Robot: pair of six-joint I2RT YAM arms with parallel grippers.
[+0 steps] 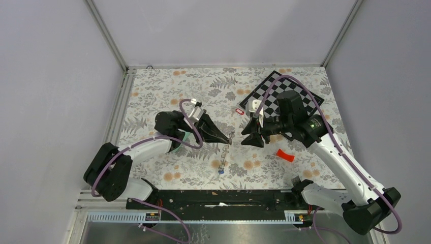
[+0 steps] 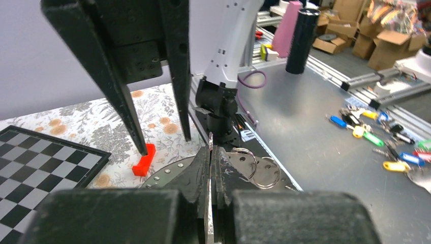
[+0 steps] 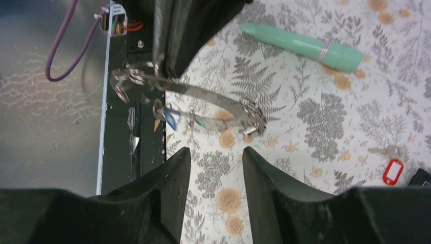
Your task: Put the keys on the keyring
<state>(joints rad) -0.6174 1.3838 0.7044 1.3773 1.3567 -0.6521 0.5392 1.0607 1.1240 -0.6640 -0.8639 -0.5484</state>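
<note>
1. The left gripper [image 1: 228,138] reaches toward the middle of the floral desk [image 1: 152,91]; its fingers [image 2: 195,175] are pressed together, pinching the thin edge of the keyring [image 3: 203,95].
2. From the right wrist the keyring shows edge-on as a flat grey metal band, held clear of the desk by the left fingers; small split rings [image 2: 268,173] hang at its edge.
3. The keyring runs from the left fingers toward the near edge of the desk; a blue-tagged key [image 1: 221,172] hangs at its near end, clear of the desk.
4. In the right wrist view a green tag [image 3: 201,122] shows just beside the blue one, below the band; whether either is threaded on the ring itself I cannot tell.
5. The right gripper [image 1: 245,138] faces the left one, near it but not touching; its fingers [image 3: 175,178] are spread and hold nothing, with the keyring in front of the gap.
6. A red-tagged key [image 1: 239,111] lies loose on the desk, beyond the two grippers and just beside the chessboard [image 1: 284,94].
7. A curved red plastic piece [image 1: 285,155] lies near the right arm.
8. A mint-green tube [image 3: 305,46] lies on the desk, partly hidden under the left arm in the top view.
</note>
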